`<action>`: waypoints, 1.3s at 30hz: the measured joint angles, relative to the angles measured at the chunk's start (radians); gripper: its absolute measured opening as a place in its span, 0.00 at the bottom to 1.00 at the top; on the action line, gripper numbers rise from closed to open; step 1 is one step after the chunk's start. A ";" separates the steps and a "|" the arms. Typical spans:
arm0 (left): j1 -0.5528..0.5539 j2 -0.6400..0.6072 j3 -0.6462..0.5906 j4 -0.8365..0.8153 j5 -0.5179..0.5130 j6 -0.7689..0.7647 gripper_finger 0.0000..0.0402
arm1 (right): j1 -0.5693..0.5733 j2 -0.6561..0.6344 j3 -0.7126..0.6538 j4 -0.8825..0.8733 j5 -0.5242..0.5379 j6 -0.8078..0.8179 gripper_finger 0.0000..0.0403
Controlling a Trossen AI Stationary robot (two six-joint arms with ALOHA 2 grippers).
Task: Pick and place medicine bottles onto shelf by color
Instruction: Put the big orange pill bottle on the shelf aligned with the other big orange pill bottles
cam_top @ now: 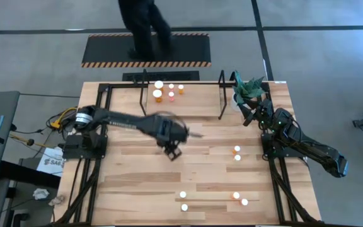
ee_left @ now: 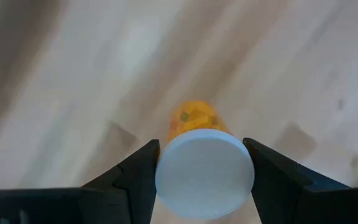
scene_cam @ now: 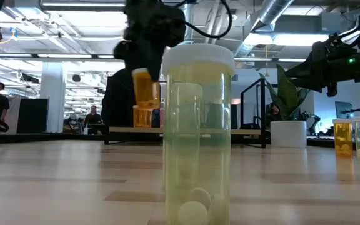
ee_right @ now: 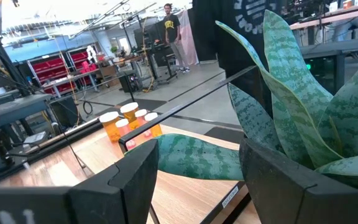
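My left gripper hangs over the middle of the table, shut on an orange medicine bottle with a white cap; the low view shows this bottle in the air. The shelf stands along the table's far edge, and a few orange and reddish bottles stand on its left part. More bottles stand loose on the table at the right and near the front. My right gripper waits open at the far right, beside the plant. My left gripper pinches the bottle's round white cap between its two fingers, one on each side of the rim. The fingers come from above and point down. The bottle hangs upright below them, clear of the table.
A white pot with a green plant stands at the shelf's right end, close to my right gripper. A pale bottle stands right in front of the low camera. A person stands on the striped mat beyond the table.
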 joint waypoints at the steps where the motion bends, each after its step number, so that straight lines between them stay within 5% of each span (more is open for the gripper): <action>1: 0.028 0.000 0.012 -0.001 -0.001 0.024 0.48 | 0.000 0.000 0.000 0.000 0.000 0.000 0.62; 19: 0.346 -0.001 0.069 -0.101 -0.052 0.280 0.48 | 0.000 0.000 0.000 0.000 0.000 0.000 0.62; 28: 0.438 -0.001 0.069 -0.114 -0.055 0.559 0.48 | 0.000 0.000 0.000 0.000 0.000 0.000 0.62; 39: 0.477 0.001 0.003 -0.090 -0.055 0.654 0.48 | 0.000 0.000 0.000 0.000 0.000 0.000 0.62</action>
